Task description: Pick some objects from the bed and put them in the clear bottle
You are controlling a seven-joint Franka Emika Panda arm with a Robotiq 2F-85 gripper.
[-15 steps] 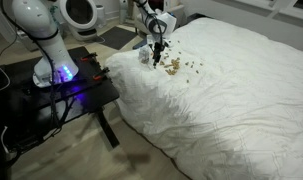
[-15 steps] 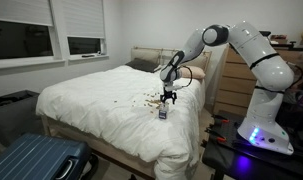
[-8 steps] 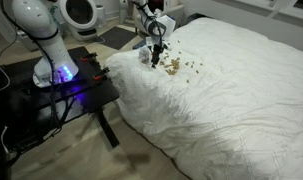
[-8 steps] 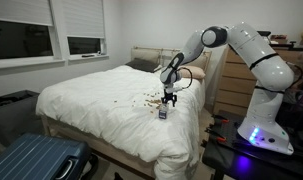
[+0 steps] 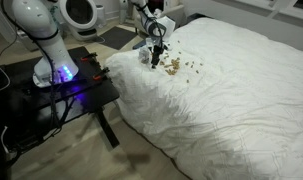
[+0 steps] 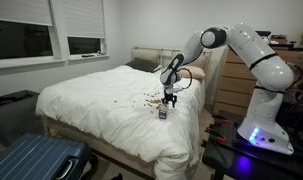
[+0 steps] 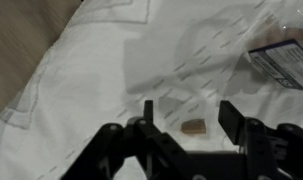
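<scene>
The tan-brown objects (image 5: 177, 66) lie scattered in a loose cluster on the white bed (image 5: 231, 100), also seen in the other exterior view (image 6: 149, 100). My gripper (image 5: 157, 58) (image 6: 169, 100) hovers low over the bed at the cluster's edge. In the wrist view the gripper (image 7: 188, 118) is open, its two black fingers astride one tan pellet (image 7: 194, 127) that lies on the duvet (image 7: 101, 70). The clear bottle (image 6: 162, 113) stands on the bed just beside the gripper, and its labelled side shows at the wrist view's right edge (image 7: 287, 62).
A black table (image 5: 66, 95) carrying the arm's base (image 5: 51, 60) stands beside the bed. A blue suitcase (image 6: 31, 160) stands at the foot of the bed. A wooden dresser (image 6: 231, 85) is behind the arm. The bed's edge drops off close to the bottle.
</scene>
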